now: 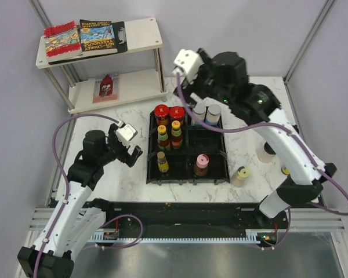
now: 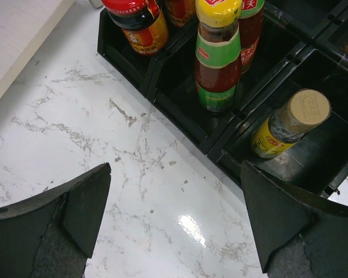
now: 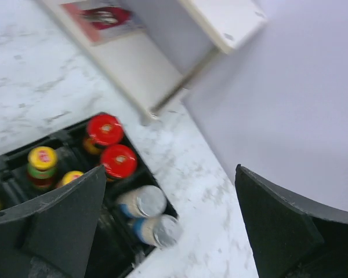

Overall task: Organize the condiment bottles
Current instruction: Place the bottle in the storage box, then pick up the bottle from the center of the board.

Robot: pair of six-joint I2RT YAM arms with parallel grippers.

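Note:
The black tray [image 1: 216, 174] holds two red-capped jars [image 1: 161, 111], two silver-capped jars [image 1: 206, 109], yellow-capped sauce bottles [image 1: 176, 126], a cream-capped bottle [image 1: 162, 157] and a pink-capped bottle [image 1: 202, 161]. A yellow-capped jar [image 1: 242, 172] and a further jar [image 1: 267, 153] stand on the table right of the tray. My left gripper [image 1: 133, 155] [image 2: 174, 231] is open and empty over bare marble left of the tray, near the cream-capped bottle [image 2: 290, 121]. My right gripper [image 1: 182, 90] [image 3: 171, 191] is open and empty, high above the tray's far edge, over the silver-capped jars [image 3: 144, 201].
A white two-level shelf [image 1: 140, 35] stands at the back left, with colourful books [image 1: 81, 37] on top and a red-pictured one [image 1: 106, 87] below. A small jar [image 1: 285, 169] is partly hidden behind the right arm. Bare marble lies left of the tray.

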